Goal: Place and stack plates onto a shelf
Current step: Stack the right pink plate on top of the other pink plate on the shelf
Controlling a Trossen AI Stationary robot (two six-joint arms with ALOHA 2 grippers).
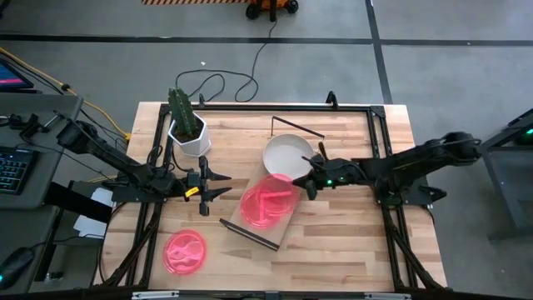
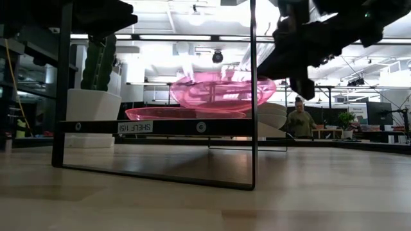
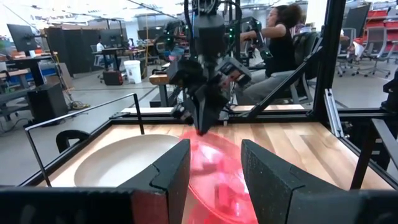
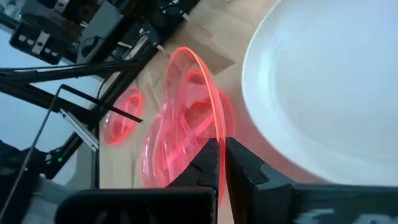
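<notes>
A translucent pink plate [image 1: 266,202] is over the wooden shelf [image 1: 281,227], above a second pink plate [image 2: 180,113] that lies flat on the board. A white plate [image 1: 287,154] sits on the shelf's far part. A third pink plate [image 1: 185,252] lies on the table near the left front. My right gripper [image 1: 306,181] is shut on the upper pink plate's rim. My left gripper [image 1: 223,185] is open, hovering left of the shelf with its fingers pointing at the pink plates. My right gripper pinches the upper pink plate's rim [image 4: 214,127] on its right side, between the two fingers [image 4: 208,155]. The fingers come from the table's right, slanting down. The plate [image 2: 221,90] is tilted, with the held side raised above the lower pink plate; whether its other side touches it, I cannot tell.
A white pot with a green cactus [image 1: 187,127] stands left of the shelf's far end. Black wire frames [image 1: 298,127] stand at the shelf's ends. The table's black frame rails [image 1: 379,150] run along its edges. A person sits beyond the table [image 3: 280,37].
</notes>
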